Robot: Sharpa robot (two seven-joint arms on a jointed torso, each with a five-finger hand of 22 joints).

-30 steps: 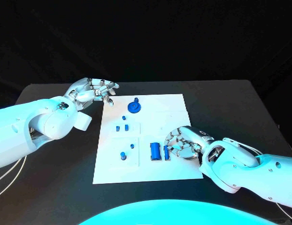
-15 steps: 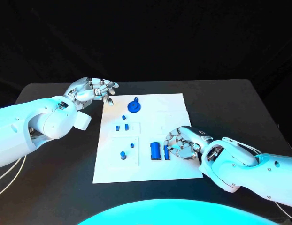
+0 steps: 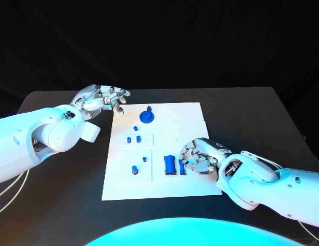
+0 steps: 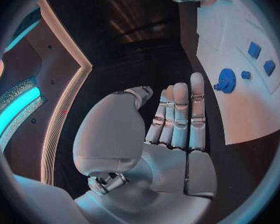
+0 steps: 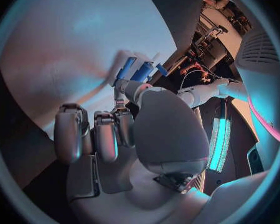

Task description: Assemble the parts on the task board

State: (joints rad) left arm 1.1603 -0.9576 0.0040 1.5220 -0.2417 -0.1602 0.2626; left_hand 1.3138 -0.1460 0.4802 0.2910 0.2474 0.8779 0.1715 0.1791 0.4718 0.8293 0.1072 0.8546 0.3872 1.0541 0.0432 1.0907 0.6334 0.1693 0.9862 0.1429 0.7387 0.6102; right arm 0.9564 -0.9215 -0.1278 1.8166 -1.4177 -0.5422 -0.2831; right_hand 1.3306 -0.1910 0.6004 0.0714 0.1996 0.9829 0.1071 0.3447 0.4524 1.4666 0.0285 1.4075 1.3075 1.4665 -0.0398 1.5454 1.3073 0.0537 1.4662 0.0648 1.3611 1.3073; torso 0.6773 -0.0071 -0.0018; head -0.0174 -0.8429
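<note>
White flat task board in the middle of the black table, small blue parts lying on it. Right silver hand beside two blue bars, fingers curled, grip unclear. Left silver hand off the board's far corner, fingers straight, holding nothing.

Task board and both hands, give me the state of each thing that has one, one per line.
task board: flat on the black table, blue parts on it.
gear-shaped part: lying on the board's far end, untouched.
two long parts: lying side by side on the board, next to the right hand.
left hand: fingers straight, holding nothing, beside the board's far corner.
right hand: over the board, grip unclear.
</note>
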